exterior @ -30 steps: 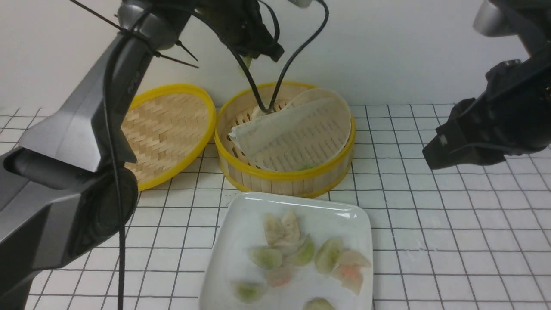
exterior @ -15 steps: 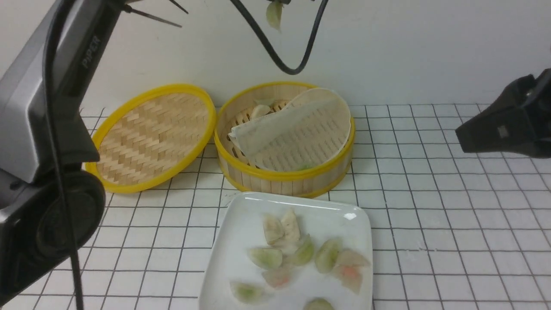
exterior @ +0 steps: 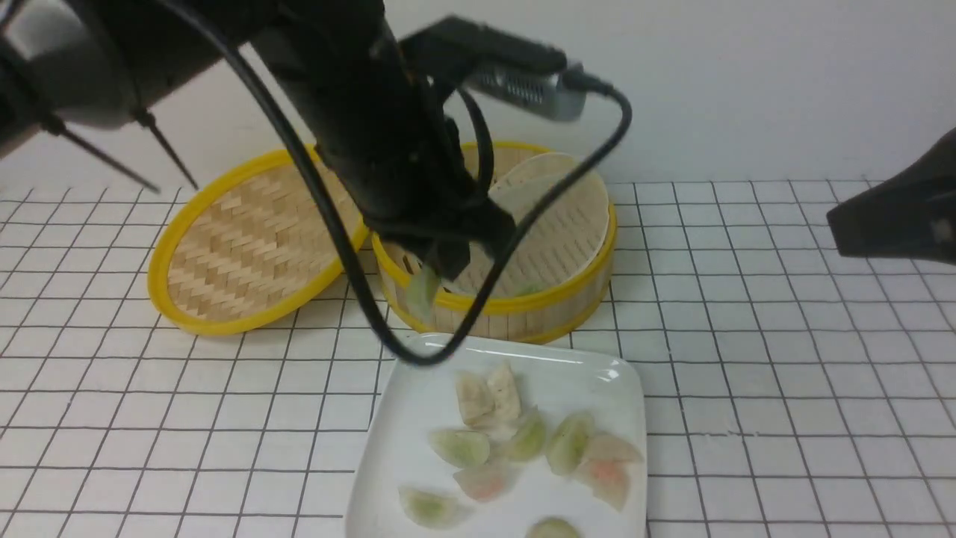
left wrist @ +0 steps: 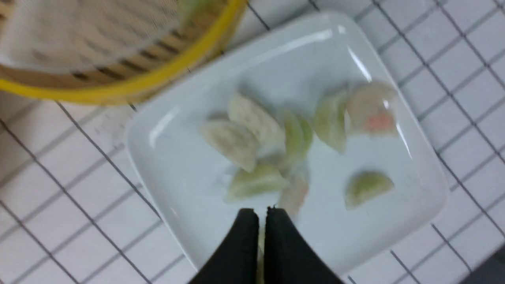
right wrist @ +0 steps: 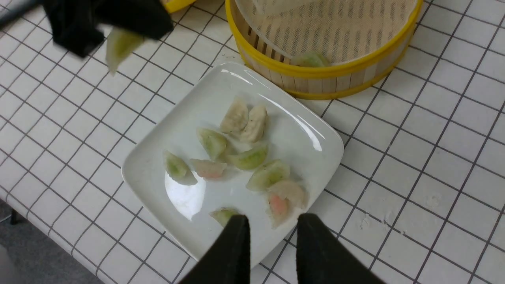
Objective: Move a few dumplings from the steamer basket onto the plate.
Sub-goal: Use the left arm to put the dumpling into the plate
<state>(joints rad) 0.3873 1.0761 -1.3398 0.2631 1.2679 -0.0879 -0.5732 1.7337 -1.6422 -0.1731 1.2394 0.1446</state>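
My left gripper (exterior: 441, 273) hangs over the front rim of the steamer basket (exterior: 553, 299), just behind the plate (exterior: 418, 396). It is shut on a pale green dumpling (exterior: 422, 293) that dangles below its fingertips. In the left wrist view the black fingers (left wrist: 244, 236) press together with a pale sliver between them, above the plate (left wrist: 177, 165). Several dumplings (exterior: 523, 441) lie on the plate. One green dumpling (right wrist: 311, 60) rests inside the basket (right wrist: 327, 73) against its near wall. My right gripper (right wrist: 272, 221) is open and empty off to the right of the plate.
The flat woven lid (exterior: 246, 239) leans to the left of the basket. A white liner sheet (exterior: 545, 187) is folded up inside the basket. The left arm's black cable (exterior: 358, 291) loops down to the plate's back edge. White tiled tabletop (exterior: 784, 388) surrounds everything.
My left arm has swung down to the basket's front rim, carrying the green dumpling toward the plate. The right gripper has drawn back toward the right edge.
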